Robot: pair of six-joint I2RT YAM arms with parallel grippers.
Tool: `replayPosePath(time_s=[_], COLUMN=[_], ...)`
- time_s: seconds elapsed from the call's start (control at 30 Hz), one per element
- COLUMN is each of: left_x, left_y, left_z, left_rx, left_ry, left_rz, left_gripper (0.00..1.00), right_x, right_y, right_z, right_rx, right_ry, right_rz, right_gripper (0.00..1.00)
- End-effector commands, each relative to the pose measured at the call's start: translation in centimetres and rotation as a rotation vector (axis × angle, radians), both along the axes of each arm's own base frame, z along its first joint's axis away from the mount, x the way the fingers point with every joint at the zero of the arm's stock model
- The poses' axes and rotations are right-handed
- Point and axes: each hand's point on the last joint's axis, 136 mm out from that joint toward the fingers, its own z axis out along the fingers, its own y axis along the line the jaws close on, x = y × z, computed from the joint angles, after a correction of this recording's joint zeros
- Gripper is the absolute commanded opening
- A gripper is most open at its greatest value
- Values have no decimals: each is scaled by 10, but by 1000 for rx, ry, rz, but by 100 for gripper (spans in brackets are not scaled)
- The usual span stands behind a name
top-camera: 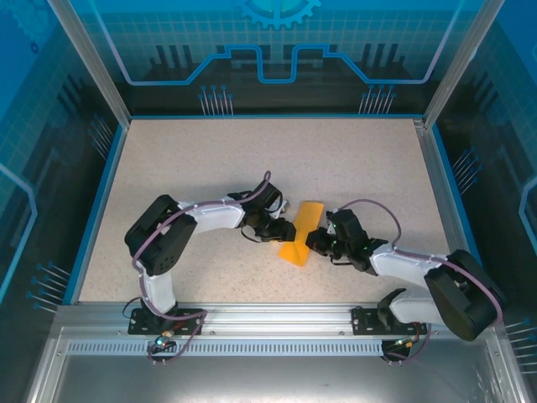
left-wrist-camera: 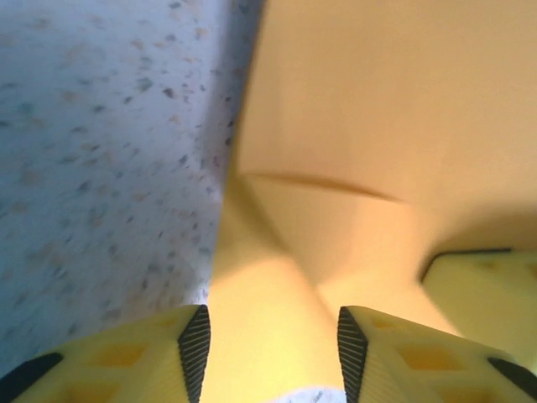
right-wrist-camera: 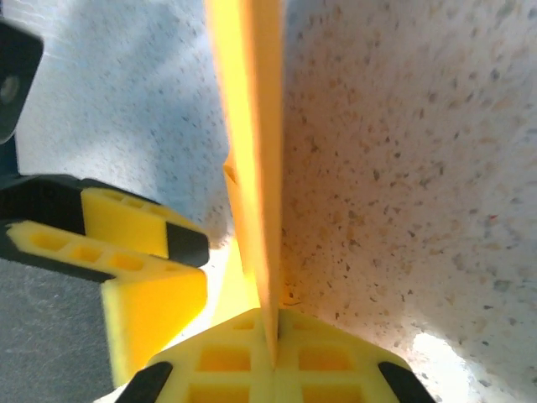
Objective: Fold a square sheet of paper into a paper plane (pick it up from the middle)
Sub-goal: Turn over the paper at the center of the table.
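The orange-yellow sheet of paper (top-camera: 305, 220) is folded into a narrow creased strip and stands on edge between the two grippers near the table's middle. My right gripper (top-camera: 316, 240) is shut on it; in the right wrist view the paper (right-wrist-camera: 252, 126) rises edge-on from the closed fingertips (right-wrist-camera: 273, 332). My left gripper (top-camera: 285, 229) presses in from the left and is open. In the left wrist view its ribbed pads (left-wrist-camera: 195, 346) stand wide apart with the folded paper (left-wrist-camera: 352, 109) lying between and beyond them. A diagonal crease (left-wrist-camera: 323, 186) crosses the paper.
The speckled tabletop (top-camera: 252, 159) stretches free behind the arms, bounded by a blue rim and metal frame posts (top-camera: 88, 63). A finger of the right gripper (left-wrist-camera: 482, 285) shows at the right of the left wrist view; a left finger (right-wrist-camera: 126, 239) shows in the right wrist view.
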Motion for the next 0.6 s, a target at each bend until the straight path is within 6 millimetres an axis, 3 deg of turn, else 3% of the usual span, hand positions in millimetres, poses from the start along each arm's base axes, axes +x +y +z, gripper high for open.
replayPosePath(time_s=[0.0, 0.13, 0.33, 0.57], left_x=[4, 9, 6, 5], left_y=[19, 31, 45, 72], left_z=[35, 67, 89, 101], left_rx=[36, 24, -33, -43], left_ry=[-73, -146, -181, -226], left_rz=[41, 75, 133, 203], left_gripper=[52, 57, 61, 71], right_x=[8, 16, 31, 34], right_y=[-5, -10, -12, -32], right_z=[23, 44, 75, 86], right_rx=[19, 61, 85, -213], right_ry=[-38, -70, -122, -99], right_rz=[8, -1, 4, 84], right_gripper=[0, 0, 0, 1])
